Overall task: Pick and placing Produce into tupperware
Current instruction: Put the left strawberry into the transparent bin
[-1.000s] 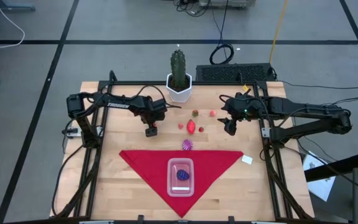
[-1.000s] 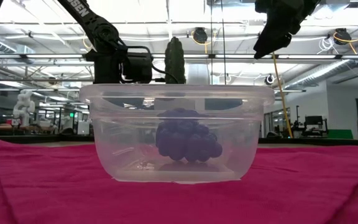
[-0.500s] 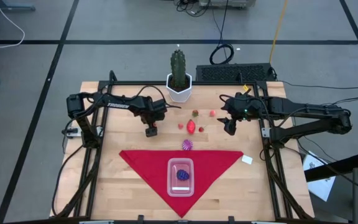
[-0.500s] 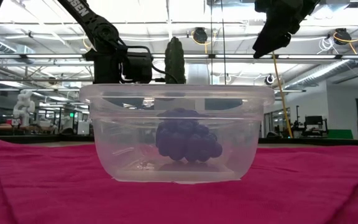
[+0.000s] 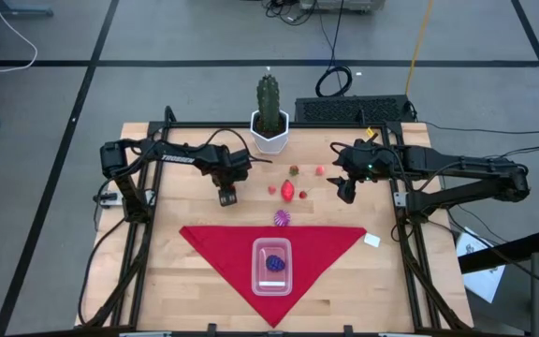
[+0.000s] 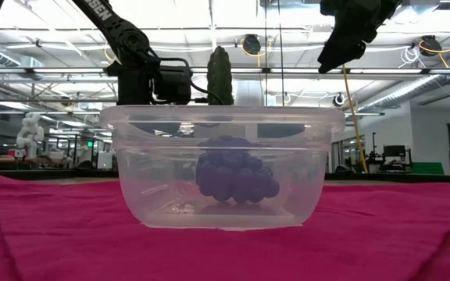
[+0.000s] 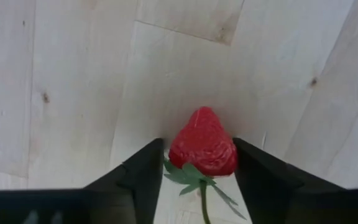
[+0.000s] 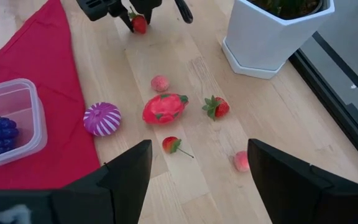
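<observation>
Left gripper (image 7: 197,180) fingers (image 7: 143,177) clamp a strawberry (image 7: 202,144) on the worktop (image 5: 157,253), at 11 o'clock from the tupperware (image 5: 271,266), ready for lifting; right gripper (image 5: 346,193) waits, fingers parted.

From above, the red piece at the left gripper (image 5: 228,197) is hidden under the gripper: only dark fingers over the table (image 5: 157,271). In the left wrist view the strawberry (image 7: 202,144) sits between the fingers, its stem cut off at the frame edge (contact on either side cannot be told). At table height the tupperware (image 6: 222,165) hides the loose produce behind it, and its cloudy wall blurs the dark purple piece (image 6: 235,176). The right gripper (image 8: 197,163) shows only two fingers, cropped below.
</observation>
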{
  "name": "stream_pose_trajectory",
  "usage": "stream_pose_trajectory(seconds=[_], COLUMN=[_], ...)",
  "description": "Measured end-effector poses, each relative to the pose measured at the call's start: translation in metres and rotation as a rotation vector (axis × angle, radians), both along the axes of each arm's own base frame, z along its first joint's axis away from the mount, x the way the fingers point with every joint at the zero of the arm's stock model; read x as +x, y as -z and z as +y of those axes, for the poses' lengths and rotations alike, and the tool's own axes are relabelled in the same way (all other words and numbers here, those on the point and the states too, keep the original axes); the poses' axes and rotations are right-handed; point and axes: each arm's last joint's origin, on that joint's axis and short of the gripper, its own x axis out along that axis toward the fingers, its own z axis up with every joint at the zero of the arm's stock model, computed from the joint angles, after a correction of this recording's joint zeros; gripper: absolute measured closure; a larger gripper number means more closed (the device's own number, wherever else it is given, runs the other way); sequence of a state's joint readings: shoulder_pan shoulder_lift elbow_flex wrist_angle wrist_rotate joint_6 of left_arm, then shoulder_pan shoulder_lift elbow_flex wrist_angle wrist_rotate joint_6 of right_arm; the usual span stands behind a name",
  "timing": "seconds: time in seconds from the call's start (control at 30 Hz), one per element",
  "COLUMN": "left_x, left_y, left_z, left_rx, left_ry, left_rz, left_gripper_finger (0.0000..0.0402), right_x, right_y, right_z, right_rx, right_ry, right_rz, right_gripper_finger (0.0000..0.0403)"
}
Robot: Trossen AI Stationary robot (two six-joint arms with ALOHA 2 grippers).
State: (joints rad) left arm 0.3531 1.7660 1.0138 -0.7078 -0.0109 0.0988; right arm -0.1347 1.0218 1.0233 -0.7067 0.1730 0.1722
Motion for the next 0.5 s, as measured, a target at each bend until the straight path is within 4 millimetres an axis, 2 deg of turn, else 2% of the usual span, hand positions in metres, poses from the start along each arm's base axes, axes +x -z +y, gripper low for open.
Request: stream_pose_trajectory(seconds=[0.23,0.5], left_x=[0.0003,-0.0014], left_y=[-0.0002,-0.0048], left_z=[0.0000,-0.0043], left_rx=[0.000,-0.011], left_ry=[-0.014,-0.030], left_rz=[-0.004,-0.002], left_gripper_finger=[0.0253,0.0242], right_x=[0.0000,0.0000], right_y=[0.0000,0.0000], right_z=[0.0000,0.0000], right_rx=[0.000,0.000], right_ry=[0.000,0.000], right_rz=[0.000,0.000], right_gripper_finger=[0.0149,0.0149])
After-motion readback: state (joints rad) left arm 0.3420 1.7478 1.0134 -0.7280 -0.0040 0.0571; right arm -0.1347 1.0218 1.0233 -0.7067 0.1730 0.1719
